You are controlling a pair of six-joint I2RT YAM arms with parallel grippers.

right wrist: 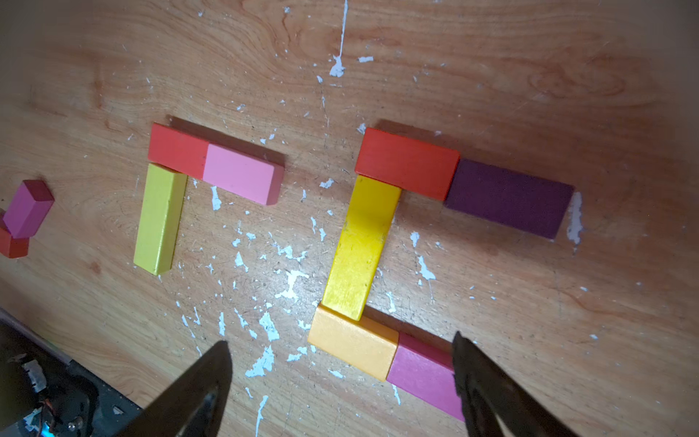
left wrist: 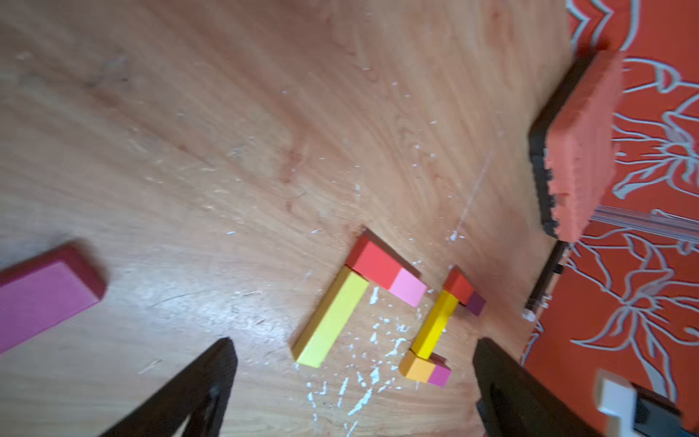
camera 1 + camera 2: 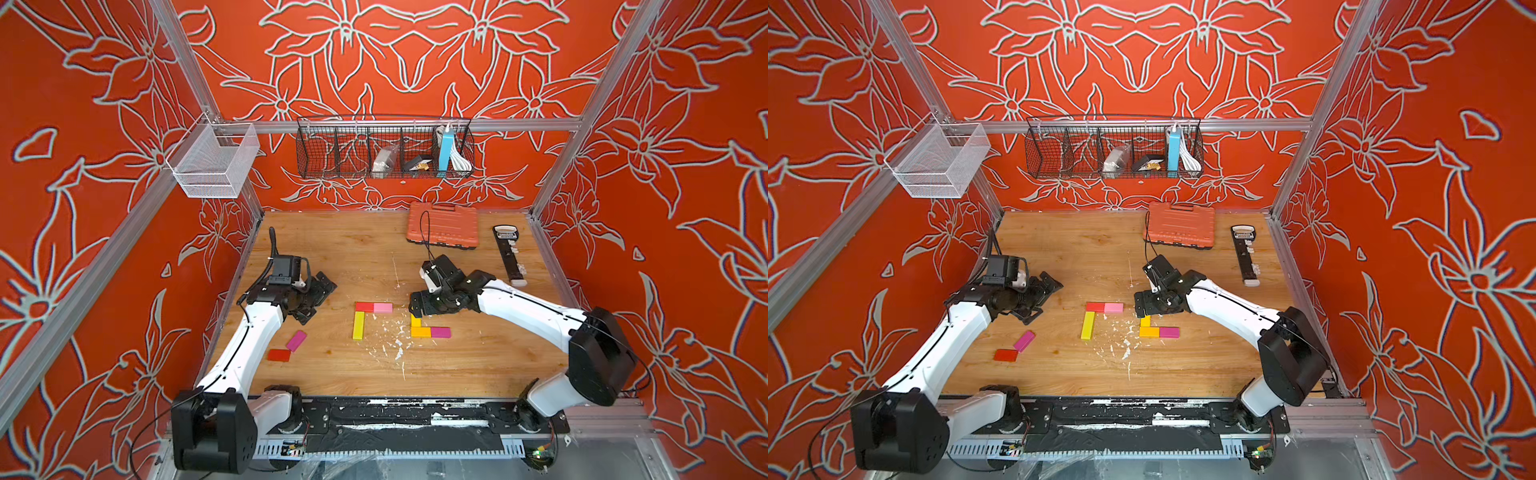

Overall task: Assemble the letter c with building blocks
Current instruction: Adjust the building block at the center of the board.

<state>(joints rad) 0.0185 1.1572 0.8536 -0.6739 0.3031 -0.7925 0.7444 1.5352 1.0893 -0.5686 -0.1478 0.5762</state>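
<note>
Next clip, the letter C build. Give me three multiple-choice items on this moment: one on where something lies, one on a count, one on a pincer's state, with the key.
1. Where do the loose magenta block and the loose red block lie?
A. on the orange tool case
B. on the table, apart from both block groups
C. in the wire basket

2. How many blocks make up the group holding the pink block?
A. two
B. three
C. five

3. What state is the right pincer in?
A. open, holding nothing
B. shut on a block
C. out of every view

Key: 1 B, both lie flat on the wood, off to the side near the left arm; 2 B, a red block, the pink one and a lime-yellow bar; 3 A, its tips stand wide apart and grip nothing in the right wrist view.
</note>
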